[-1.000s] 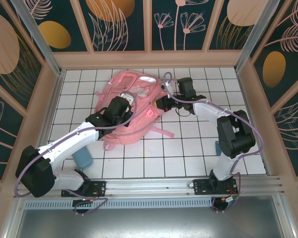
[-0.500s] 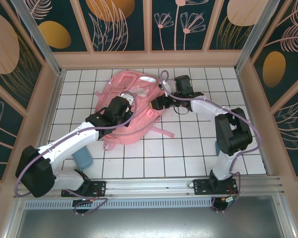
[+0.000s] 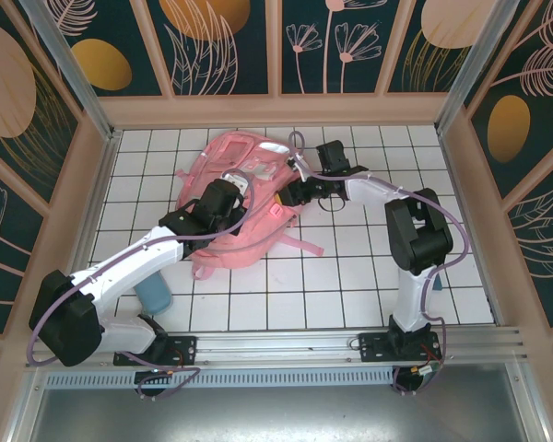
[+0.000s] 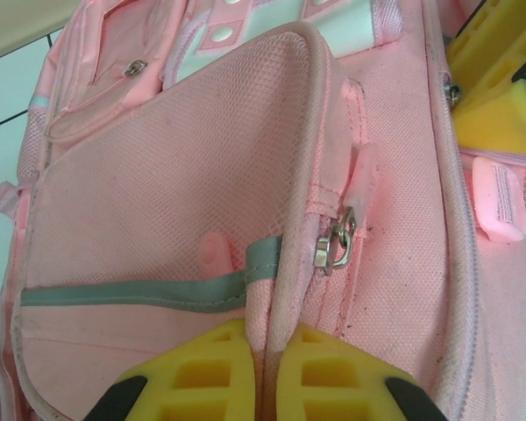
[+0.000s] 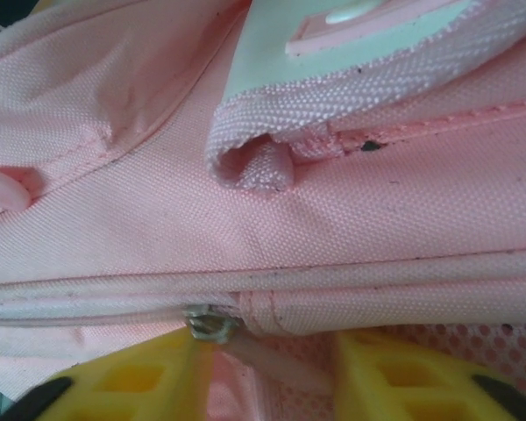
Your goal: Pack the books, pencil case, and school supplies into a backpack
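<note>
Top external, right arm (image 3: 415, 230) swung leftward toward backpack (image 3: 223, 152), left jaws unmoved

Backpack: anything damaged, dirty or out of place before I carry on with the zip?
No tear shows. The backpack lies crumpled and slanted on the table, one strap trailing loose. Small dark specks dot the pink fabric beside the zip pull. The left gripper pinches the pocket's piped edge.

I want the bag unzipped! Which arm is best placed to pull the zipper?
Probably the right. The right gripper sits at the zipper slider, jaws apart around its pink pull. The left gripper is shut on an edge of the backpack, steadying it.
</note>
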Available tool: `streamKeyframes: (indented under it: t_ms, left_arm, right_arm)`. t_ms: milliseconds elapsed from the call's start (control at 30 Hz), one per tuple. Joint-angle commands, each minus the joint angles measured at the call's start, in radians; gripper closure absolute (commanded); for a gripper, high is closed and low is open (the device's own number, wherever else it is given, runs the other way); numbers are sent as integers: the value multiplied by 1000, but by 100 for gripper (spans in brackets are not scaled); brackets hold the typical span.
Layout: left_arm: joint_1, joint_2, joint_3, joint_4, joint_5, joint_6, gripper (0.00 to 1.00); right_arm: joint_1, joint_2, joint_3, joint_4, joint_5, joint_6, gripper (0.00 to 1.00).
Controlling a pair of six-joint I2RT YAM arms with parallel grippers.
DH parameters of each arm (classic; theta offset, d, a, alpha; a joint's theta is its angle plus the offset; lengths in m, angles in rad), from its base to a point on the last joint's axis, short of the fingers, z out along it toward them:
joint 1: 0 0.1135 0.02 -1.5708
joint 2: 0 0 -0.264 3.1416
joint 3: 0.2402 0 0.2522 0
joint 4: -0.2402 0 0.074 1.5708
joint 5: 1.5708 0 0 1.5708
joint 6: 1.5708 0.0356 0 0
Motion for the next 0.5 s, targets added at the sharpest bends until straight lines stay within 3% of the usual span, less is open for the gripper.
streamKeyframes:
  t_ms: [0, 100, 200, 467]
  left_arm:
    - [2, -20, 29, 113, -5, -20, 100]
    - [1, -18, 29, 115, -5, -22, 100]
    - [2, -14, 28, 115, -7, -22, 100]
    - [2, 1, 23, 127, -14, -26, 100]
  right_arm:
    - [0, 17, 45, 4, -7, -20, 73]
    - [1, 8, 47, -1, 19, -29, 87]
    - [-1, -15, 43, -18, 35, -43, 96]
    - [-8, -108, 2, -52, 59, -66, 100]
